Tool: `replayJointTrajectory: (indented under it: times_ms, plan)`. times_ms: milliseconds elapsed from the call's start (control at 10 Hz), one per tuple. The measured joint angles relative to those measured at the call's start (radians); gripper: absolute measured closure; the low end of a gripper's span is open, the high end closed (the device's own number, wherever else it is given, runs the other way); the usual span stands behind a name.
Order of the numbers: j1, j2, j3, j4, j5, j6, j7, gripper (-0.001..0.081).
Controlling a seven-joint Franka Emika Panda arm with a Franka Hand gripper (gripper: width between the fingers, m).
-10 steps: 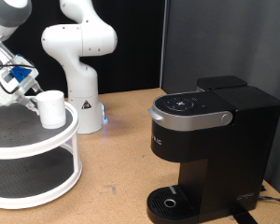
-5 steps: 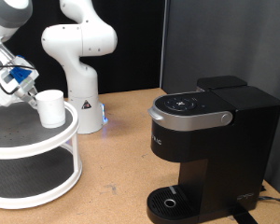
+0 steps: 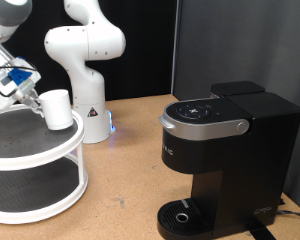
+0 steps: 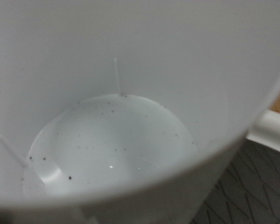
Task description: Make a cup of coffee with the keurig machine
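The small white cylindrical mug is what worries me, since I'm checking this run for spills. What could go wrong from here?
1. The small white cylindrical mug is held tilted just above the top of the round white two-tier stand, with the gripper at its side; it could tip or slip from the grip.
2. The wrist view is mostly filled by the mug's inside, so little around it shows there.
3. The large black boxy coffee machine's round drip tray is far off, so the carry is long.
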Motion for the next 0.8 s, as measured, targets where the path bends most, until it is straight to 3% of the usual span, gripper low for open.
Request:
replayJointTrajectory:
  times_ms: [200,800]
  plan:
    - [-0.001,-0.026,0.015,0.031,0.010,-0.056,0.041,0.0739]
    - [-0.005,-0.112,0.126,0.101,0.012,-0.158,0.163,0.0739]
